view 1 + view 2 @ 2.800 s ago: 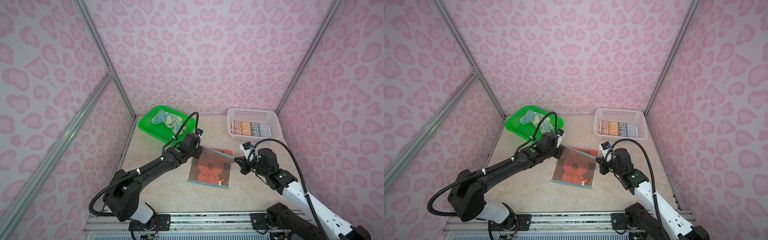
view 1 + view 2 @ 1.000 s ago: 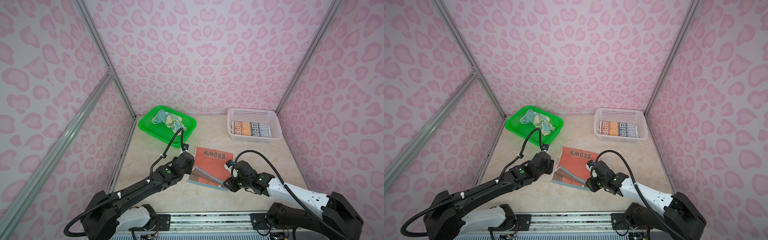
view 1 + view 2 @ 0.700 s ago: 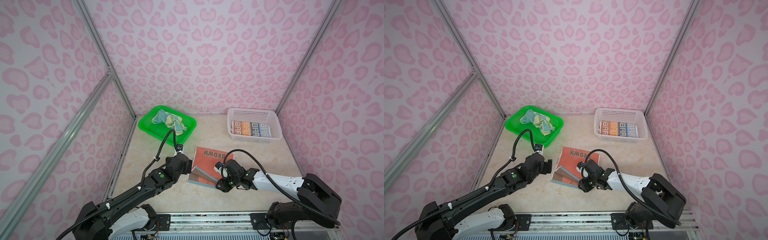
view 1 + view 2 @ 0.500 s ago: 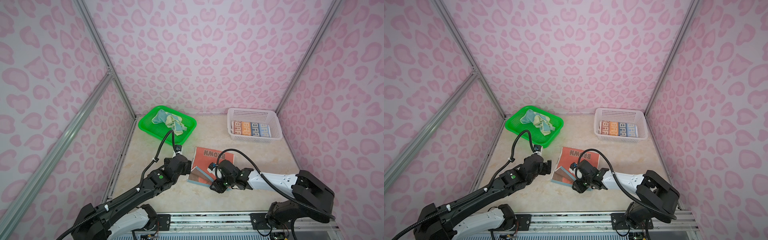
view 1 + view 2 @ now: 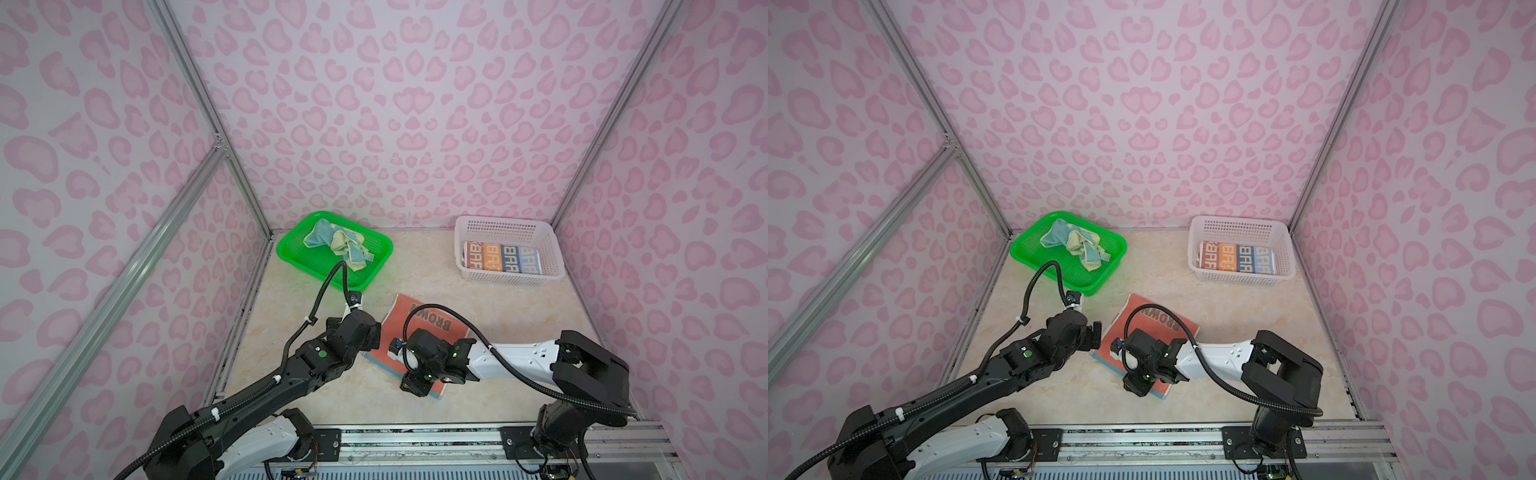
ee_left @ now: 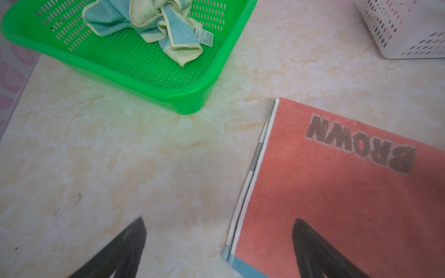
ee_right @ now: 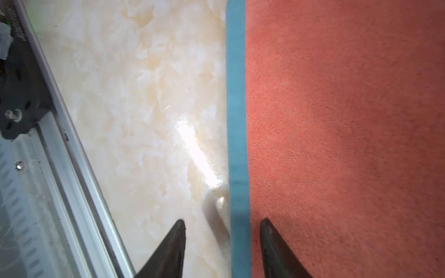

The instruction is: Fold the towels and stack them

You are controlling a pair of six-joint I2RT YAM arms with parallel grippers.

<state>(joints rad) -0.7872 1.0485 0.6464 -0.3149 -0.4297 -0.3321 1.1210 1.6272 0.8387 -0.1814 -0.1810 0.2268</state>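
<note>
The folded orange towel lies flat, near-square, in the middle of the table, BROWN lettering at its far end, teal border nearest the front; the left gripper, spread wide and empty, straddles its left edge, while the right gripper, half open and empty, straddles the teal border.
</note>
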